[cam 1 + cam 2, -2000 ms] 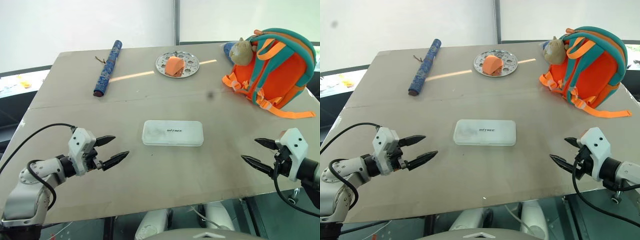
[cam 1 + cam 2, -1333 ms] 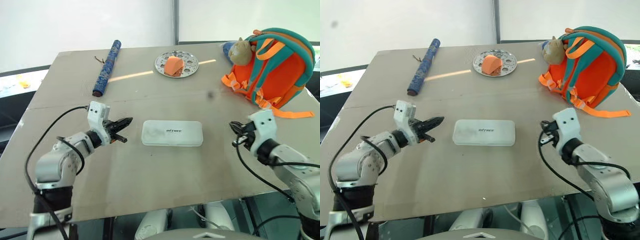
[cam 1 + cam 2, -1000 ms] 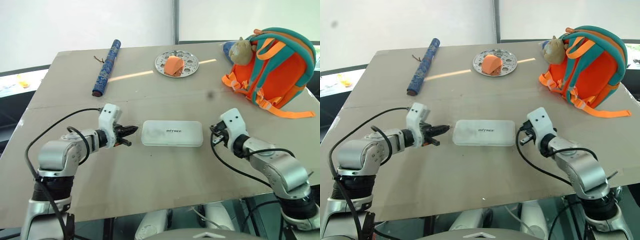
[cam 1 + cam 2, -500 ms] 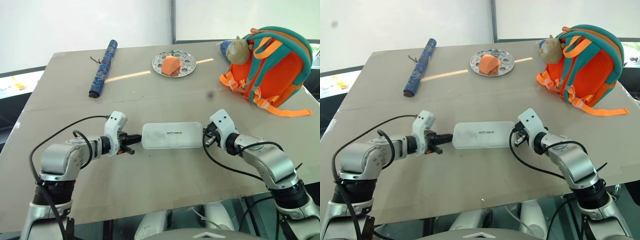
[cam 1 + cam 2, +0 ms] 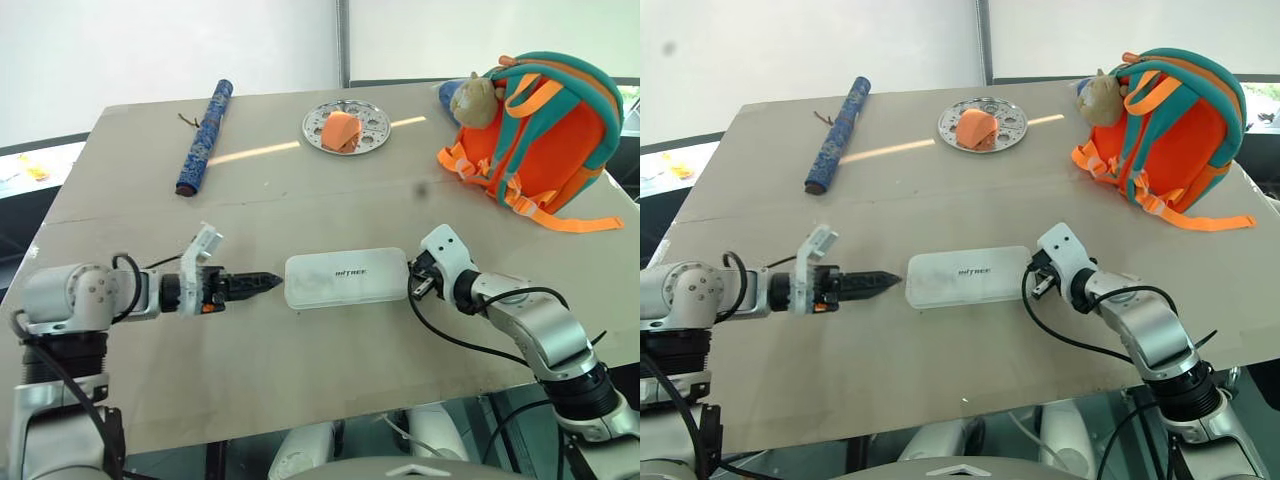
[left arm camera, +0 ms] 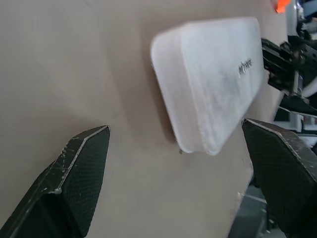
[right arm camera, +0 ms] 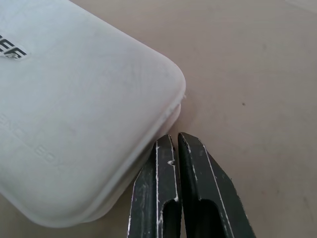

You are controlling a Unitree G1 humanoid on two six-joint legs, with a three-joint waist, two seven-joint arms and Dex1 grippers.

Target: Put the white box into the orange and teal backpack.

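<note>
The white box (image 5: 346, 278) lies flat at the middle of the table, lettering up. My left gripper (image 5: 262, 282) is just off the box's left end, pointing at it; in the left wrist view its fingers (image 6: 79, 173) stand wide open with the box (image 6: 213, 84) ahead of them. My right gripper (image 5: 413, 286) is shut, and its fingertips (image 7: 168, 148) rest against the right end of the box (image 7: 74, 114). The orange and teal backpack (image 5: 545, 135) stands upright at the far right of the table, a tan plush toy (image 5: 476, 100) hanging at its top.
A blue rolled item (image 5: 204, 138) lies at the far left. At the far middle a round perforated metal plate (image 5: 374, 131) holds an orange object (image 5: 342, 129). A blue pouch (image 5: 447, 92) peeks out behind the backpack. The table's front edge (image 5: 300, 420) is near my arms.
My left gripper, still wide open, has rolled and drawn back a little from the box's left end. The right gripper stays shut at the box's right end.
</note>
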